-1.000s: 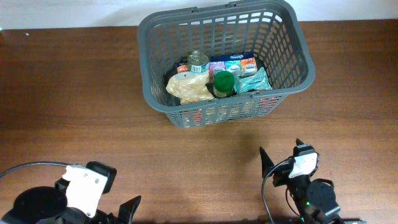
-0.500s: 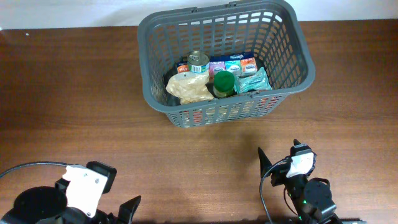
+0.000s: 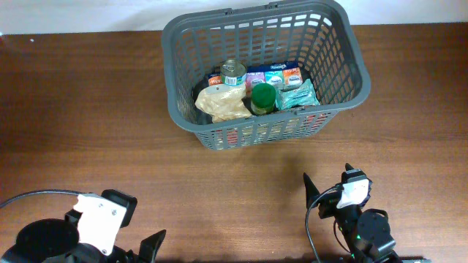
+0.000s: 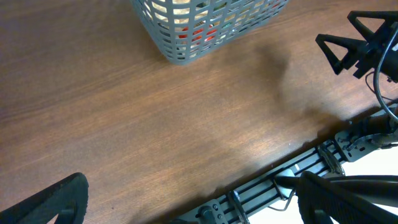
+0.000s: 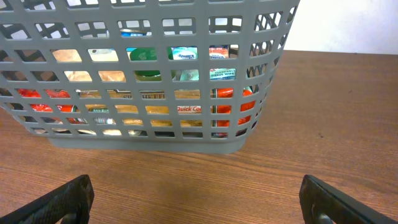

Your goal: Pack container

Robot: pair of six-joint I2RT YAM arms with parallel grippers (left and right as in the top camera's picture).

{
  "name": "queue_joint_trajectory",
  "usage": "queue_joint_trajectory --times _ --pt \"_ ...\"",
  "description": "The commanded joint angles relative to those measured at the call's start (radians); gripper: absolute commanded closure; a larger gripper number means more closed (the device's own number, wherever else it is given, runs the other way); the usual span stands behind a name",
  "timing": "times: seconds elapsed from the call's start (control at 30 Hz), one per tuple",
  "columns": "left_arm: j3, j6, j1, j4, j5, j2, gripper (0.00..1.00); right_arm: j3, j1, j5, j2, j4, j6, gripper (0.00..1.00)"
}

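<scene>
We see the overhead view lit brightly and evenly, with only a soft shadow beside the container [image 3: 241, 135] and no hard glare on the wooden table [image 3: 88, 109]. In the left wrist view the tabletop looks duller with faint blotchy shadows, and the left fingers [image 4: 50, 202] in the bottom corners are dark and blurred. In the right wrist view the lattice is sharp, the right fingers [image 5: 59, 199] soft, the white wall [image 5: 348, 25] washed out.

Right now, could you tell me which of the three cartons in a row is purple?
The leftmost carton, the one closest to the tin can.
</scene>
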State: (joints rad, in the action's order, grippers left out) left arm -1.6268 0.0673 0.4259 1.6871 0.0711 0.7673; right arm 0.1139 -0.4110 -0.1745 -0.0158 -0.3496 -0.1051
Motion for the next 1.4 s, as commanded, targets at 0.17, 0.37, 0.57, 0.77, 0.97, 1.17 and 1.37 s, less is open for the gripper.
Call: queue_joint_trajectory --times 0.17,0.37,0.57,0.77,0.97,1.17,1.37 --pt "0.005 -0.02 0.001 -0.063 -0.036 -0.002 0.01 -0.009 0.006 0.006 0.012 0.006 0.0 0.01" --pt "0.143 -0.021 -0.011 -0.476 -0.193 -0.026 0.01 -0.009 0.006 0.006 0.012 0.006 0.0 0.01" --pt "0.603 -0.02 -0.075 -0.889 -0.191 -0.221 0.01 -0.009 0.006 0.006 0.012 0.006 0.0 0.01" --pt "1.007 -0.02 -0.103 -1.087 -0.183 -0.457 0.01 -0.009 0.006 0.006 0.012 0.006 0.0 0.01" --pt "1.202 -0.021 -0.103 -1.09 -0.18 -0.661 0.01 -0.009 0.006 0.006 0.012 0.006 0.0 0.01" --pt "1.349 -0.02 -0.1 -1.116 -0.179 -0.761 0.01 -0.009 0.006 0.006 0.012 0.006 0.0 0.01" --pt "1.472 -0.02 -0.099 -1.221 -0.164 -0.762 0.01 -0.009 0.006 0.006 0.012 0.006 0.0 0.01"
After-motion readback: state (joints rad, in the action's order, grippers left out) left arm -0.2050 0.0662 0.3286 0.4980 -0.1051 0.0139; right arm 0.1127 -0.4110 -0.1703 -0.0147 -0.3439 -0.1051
